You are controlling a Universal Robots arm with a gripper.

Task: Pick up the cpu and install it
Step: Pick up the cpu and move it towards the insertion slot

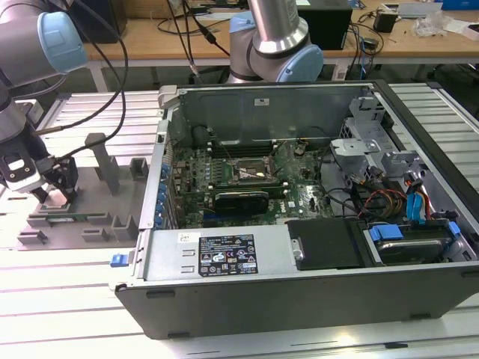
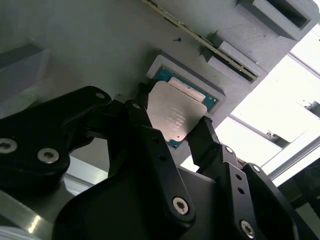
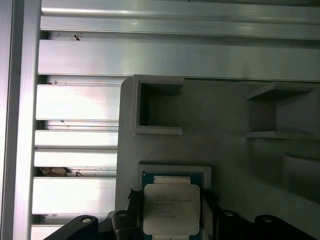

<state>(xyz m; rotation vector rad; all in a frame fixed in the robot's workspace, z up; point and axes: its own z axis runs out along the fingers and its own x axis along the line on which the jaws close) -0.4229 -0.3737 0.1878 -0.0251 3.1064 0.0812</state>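
1. The gripper (image 2: 172, 119) was closed onto the cpu (image 2: 174, 111). In both wrist views its two black fingers (image 2: 201, 137) pressed against opposite edges of the chip, with no gap on either side.
2. The cpu (image 3: 171, 210) lay silver top up with a thin green rim around the metal. It sat at a shallow square pocket (image 3: 175, 168), though I could not tell whether it rested in the pocket or was raised just clear of it.
3. The pocket's raised lip belonged to a gray holder (image 3: 225, 125). An open square recess (image 3: 155, 107) was moulded into the holder just beyond the pocket.
4. In the exterior view the gripper (image 1: 58, 187) stood low over this holder (image 1: 97, 217) at the exterior view's left. Gray posts (image 1: 97, 161) rose upright from the holder beside the gripper.
5. The holder rested on a slotted aluminium table (image 3: 75, 100).
6. On the exterior view's right of the holder, an open computer case (image 1: 299, 288) lay on its side on the same table.
7. A green motherboard (image 1: 198, 176) showed inside the case. Its socket (image 1: 251, 173) sat near the middle of the board, well apart from the gripper and the cpu.
8. Behind the case stood the base of a second arm (image 1: 277, 37). A wooden bench (image 1: 419, 46) strewn with cables lay beyond it.
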